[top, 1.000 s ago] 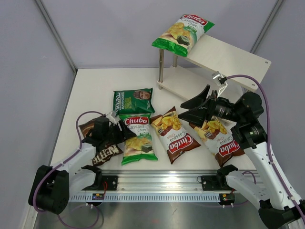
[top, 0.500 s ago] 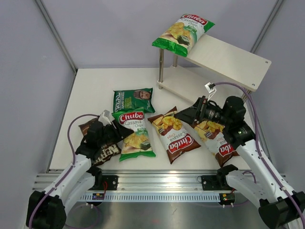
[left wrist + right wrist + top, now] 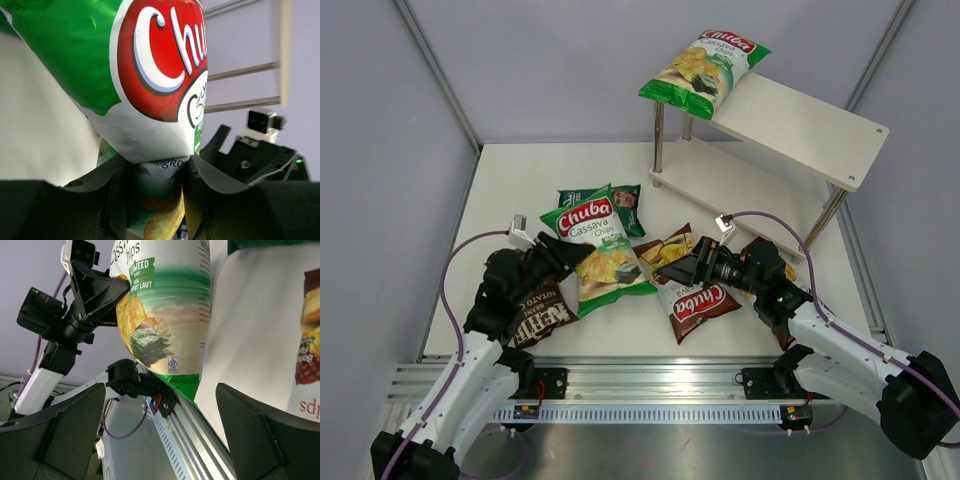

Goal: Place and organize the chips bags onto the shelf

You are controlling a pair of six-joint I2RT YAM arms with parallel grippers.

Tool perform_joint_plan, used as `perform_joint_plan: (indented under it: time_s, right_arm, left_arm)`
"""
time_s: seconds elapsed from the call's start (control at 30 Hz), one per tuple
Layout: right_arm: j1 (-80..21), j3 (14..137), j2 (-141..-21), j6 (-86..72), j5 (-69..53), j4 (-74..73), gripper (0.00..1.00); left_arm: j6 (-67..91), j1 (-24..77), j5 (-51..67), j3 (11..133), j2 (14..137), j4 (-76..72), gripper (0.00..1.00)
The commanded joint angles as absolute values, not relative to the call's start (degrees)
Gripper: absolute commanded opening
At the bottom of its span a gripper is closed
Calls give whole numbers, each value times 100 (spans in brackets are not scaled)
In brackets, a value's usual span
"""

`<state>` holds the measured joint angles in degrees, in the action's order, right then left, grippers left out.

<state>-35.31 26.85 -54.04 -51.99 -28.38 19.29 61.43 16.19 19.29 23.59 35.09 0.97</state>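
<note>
A green Chuba bag (image 3: 598,250) is being held by the left gripper (image 3: 563,262) over the left middle part of the table (image 3: 510,180). In the left wrist view the middle of this bag's side is being pinched between the two fingers (image 3: 117,195). They are being kept partly closed, with the foil squeezed between them. The bag is being carried in a tilted position, with its red logo turned upward. It is overlapping the dark green bag (image 3: 628,196) that is lying just behind it. Whether the two are touching cannot be told.

The right gripper (image 3: 685,268) is being kept wide open and nothing is being held in it. It is being positioned well above a brown-red Chuba bag (image 3: 698,298), which is lying flat in the middle of the table. In the right wrist view its fingers (image 3: 55,440) are being seen far apart at both sides, with the lifted green bag (image 3: 165,315) facing them.

The other brown-red bag (image 3: 782,268) is being mostly covered by the right arm. The Kettle bag (image 3: 542,318) is lying under the left arm, near the front edge.

A second green Chuba bag (image 3: 705,62) is lying on the upper board (image 3: 810,125) of the shelf (image 3: 659,140), at its left end, partly over the edge.
</note>
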Motion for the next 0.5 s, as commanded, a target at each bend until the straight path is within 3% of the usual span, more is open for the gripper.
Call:
perform_joint_plan:
  time_s: [0.0,0.47]
  right_arm:
    - [-3761,2593,-5361,-5405,-2259,3250,100]
    - [-4553,3128,-5923,-5256,-2074,3877,99]
  left_arm:
    - [6915,1626,2057,2777,3366,-913,3]
    - [7646,2714,1346,2725,3507,-2329,3]
